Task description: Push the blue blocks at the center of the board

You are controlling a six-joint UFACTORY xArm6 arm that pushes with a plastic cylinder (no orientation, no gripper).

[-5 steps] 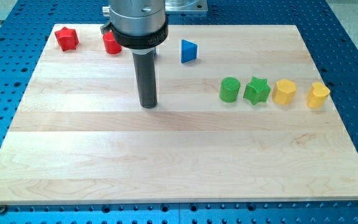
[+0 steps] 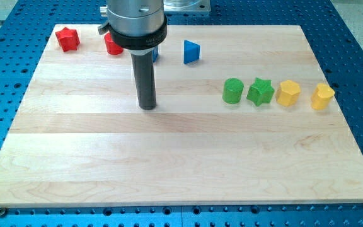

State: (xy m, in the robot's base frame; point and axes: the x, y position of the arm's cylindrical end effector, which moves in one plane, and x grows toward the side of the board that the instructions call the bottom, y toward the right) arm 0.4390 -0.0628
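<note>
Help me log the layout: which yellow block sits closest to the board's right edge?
The notched yellow block, rightmost of all; the other yellow block sits beside the green star.

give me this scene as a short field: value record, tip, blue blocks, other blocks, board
tip: my tip rests on bare wood, touching no block
blue blocks: blue triangular block near the view's top; second blue block mostly hidden behind the arm
red blocks: red star and red block at the view's top left
right row: green cylinder, green star, yellow block, yellow block at the end
board: wooden board
</note>
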